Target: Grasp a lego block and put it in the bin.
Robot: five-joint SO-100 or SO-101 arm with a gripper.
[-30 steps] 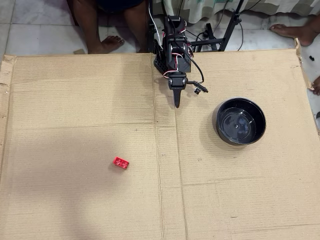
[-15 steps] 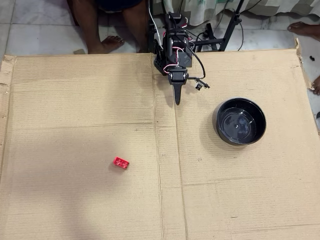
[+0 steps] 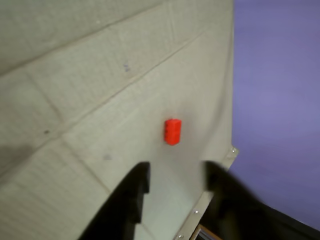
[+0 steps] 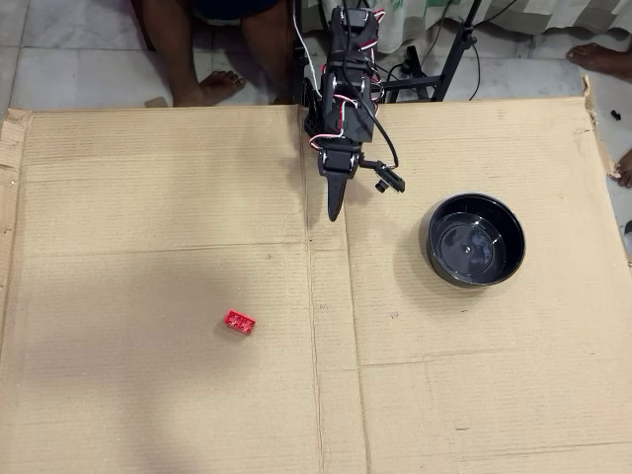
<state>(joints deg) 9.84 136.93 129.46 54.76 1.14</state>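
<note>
In the wrist view, the gripper (image 3: 175,187) sat at the near edge of the picture. Its two dark fingers (image 3: 131,197) stood apart with a clear gap between them, and nothing was held in that gap. The lego block (image 3: 172,131) lay farther out on the cardboard (image 3: 75,100), a little above the gap and almost in line with it, but not yet between the jaws. In the overhead view, the gripper (image 4: 333,202) had turned a bit to the left compared with a moment before, when its tip pointed straight down the middle fold of the cardboard (image 4: 158,197). Now the tip leaned toward the side where the lego block (image 4: 238,321) lay. That looked like the start of the reach for the brick, so the task was only just beginning. The red brick was well apart from the gripper, down and to the left in that view. The bin (image 4: 475,239) stood on the right side, far from the brick, and it was empty. The brick had not moved at all.
</note>
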